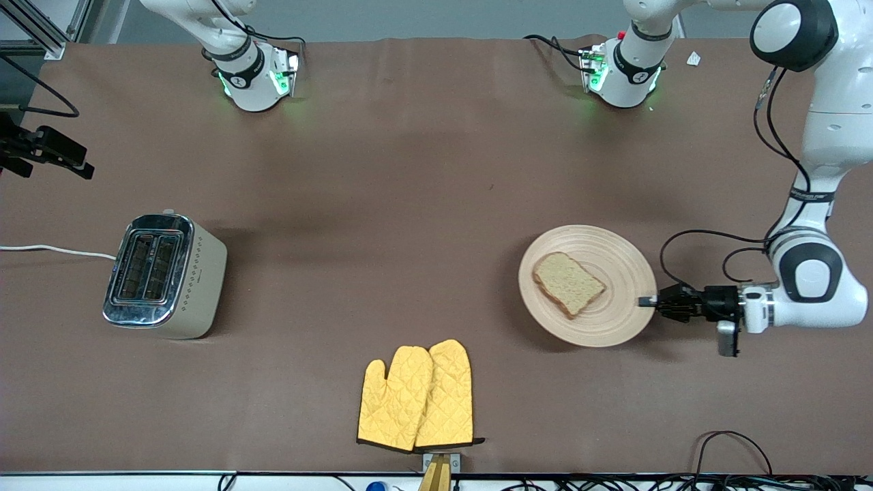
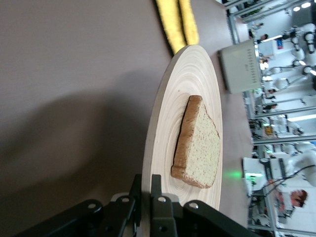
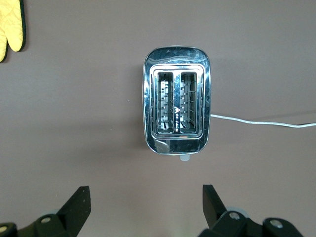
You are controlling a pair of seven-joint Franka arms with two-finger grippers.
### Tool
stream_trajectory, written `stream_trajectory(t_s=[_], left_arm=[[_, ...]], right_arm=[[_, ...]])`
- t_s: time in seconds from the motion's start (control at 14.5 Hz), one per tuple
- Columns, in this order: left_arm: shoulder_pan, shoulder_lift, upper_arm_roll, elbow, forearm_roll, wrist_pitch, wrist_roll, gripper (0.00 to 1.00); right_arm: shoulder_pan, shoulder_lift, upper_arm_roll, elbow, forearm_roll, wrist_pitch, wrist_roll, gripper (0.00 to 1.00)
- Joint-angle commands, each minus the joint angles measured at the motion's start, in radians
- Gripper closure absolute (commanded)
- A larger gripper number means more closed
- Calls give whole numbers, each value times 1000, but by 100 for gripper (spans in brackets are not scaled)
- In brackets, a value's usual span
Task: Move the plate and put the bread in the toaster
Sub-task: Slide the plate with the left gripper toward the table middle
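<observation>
Plate (image 1: 617, 310) w/ bread (image 1: 568, 283) on it is held up off table at left arm's end; left gripper (image 1: 649, 301) clamped on plate rim, a thin-edge pinch, so stiff light wood likely tips and the loose, soft slice could slide. Right gripper (image 3: 145, 207) hangs jaws wide over toaster (image 1: 164, 275), waiting. Rim contact half-hidden by fingers in left wrist view; right gripper barely shows in front view.

Robotics lab: other robot arms (image 2: 301, 165), aluminium framing (image 2: 247, 106).

Wooden plate (image 1: 614, 320) (grooved), chrome-topped toaster (image 1: 164, 276).
</observation>
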Motion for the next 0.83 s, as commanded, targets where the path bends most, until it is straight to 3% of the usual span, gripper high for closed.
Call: stream_trajectory(t_s=[0.0,0.34,0.76], left_arm=[[-95,2,-11,-4,-92,8,-44,99],[-299,4,-11,-60,-252,177,-71,100],[-471,29,-11,-93,-416,328,-73,99]], right_arm=[[-17,-31,8,-32,15,6,1,0],[-17,-31,8,-31,15,5,1,0],[-17,-29,8,-31,15,6,1,0]])
